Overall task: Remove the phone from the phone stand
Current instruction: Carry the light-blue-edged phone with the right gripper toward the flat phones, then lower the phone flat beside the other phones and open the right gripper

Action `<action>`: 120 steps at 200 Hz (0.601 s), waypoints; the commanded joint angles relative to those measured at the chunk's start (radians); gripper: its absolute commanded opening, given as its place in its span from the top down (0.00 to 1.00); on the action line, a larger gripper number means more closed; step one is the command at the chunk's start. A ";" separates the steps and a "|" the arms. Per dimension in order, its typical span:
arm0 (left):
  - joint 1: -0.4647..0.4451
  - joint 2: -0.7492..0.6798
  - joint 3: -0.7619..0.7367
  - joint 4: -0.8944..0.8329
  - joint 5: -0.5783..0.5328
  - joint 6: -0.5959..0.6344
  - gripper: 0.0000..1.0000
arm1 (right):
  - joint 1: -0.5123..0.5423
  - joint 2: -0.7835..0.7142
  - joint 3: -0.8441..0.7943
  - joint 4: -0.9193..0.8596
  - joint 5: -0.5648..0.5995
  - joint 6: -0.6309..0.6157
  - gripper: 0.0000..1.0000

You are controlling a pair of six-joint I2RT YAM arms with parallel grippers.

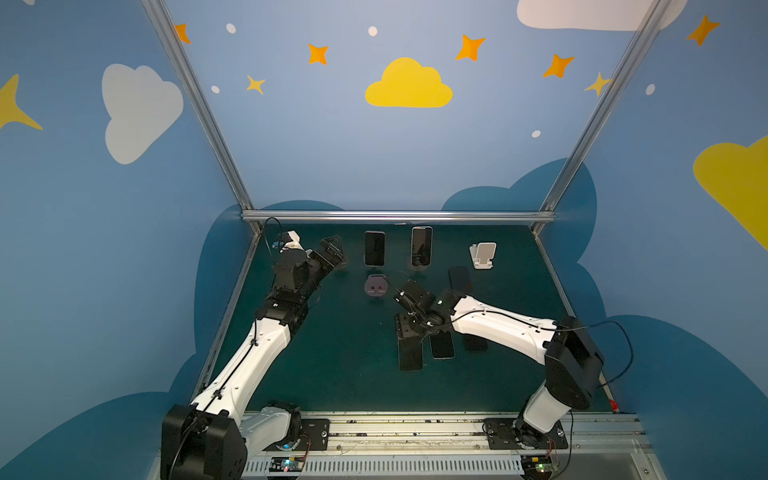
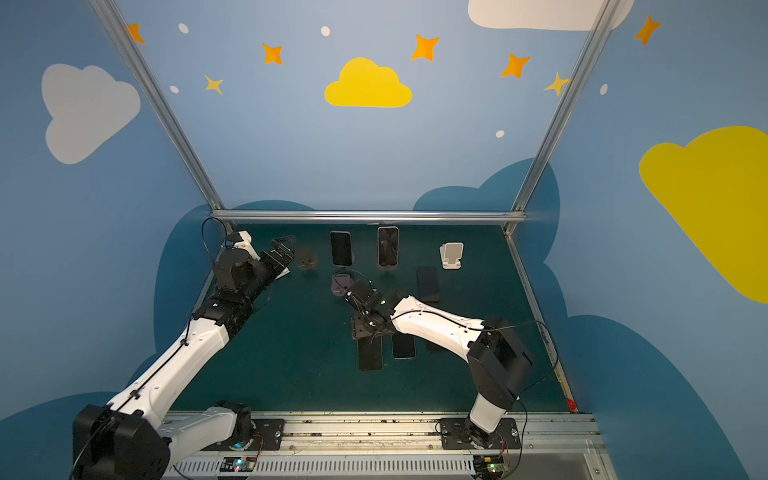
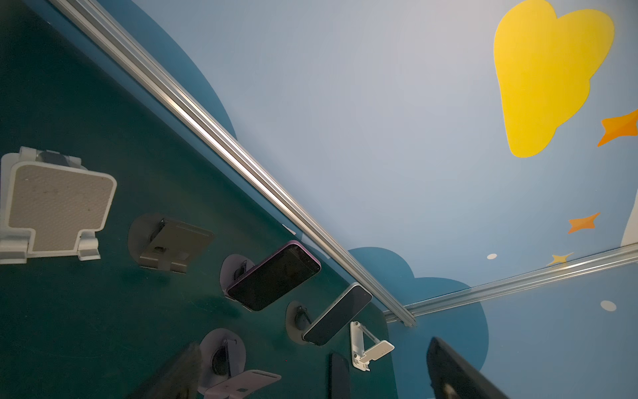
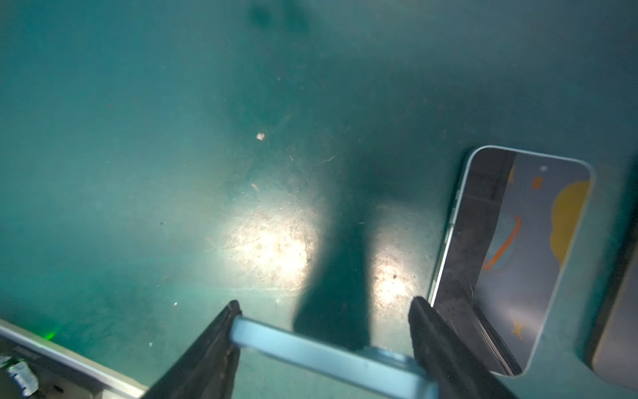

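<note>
Right hand (image 4: pixel 326 307) is gripping the blue phone (image 4: pixel 310 349) widthwise (likely for a flat set-down); left hand (image 1: pixel 332 253) is idling wide apart, empty.

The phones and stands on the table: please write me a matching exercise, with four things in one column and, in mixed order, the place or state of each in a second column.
Things:
1. white stand
2. blue phone
3. left gripper
4. purple phone

Place or state:
a. open
b. leaning on a stand
c. back right of the table
d. clamped in the right gripper

Pairs: 1-c, 2-d, 3-a, 4-b
</note>
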 commanded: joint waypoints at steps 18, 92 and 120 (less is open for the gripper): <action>-0.003 -0.007 0.010 -0.001 -0.006 0.021 0.00 | -0.019 0.069 0.026 0.005 -0.015 -0.010 0.39; -0.003 0.004 0.009 0.002 0.004 0.016 0.00 | -0.079 0.180 0.057 0.099 -0.024 -0.026 0.39; -0.003 0.001 0.012 0.004 0.011 0.011 0.00 | -0.088 0.172 0.041 0.144 -0.013 -0.050 0.37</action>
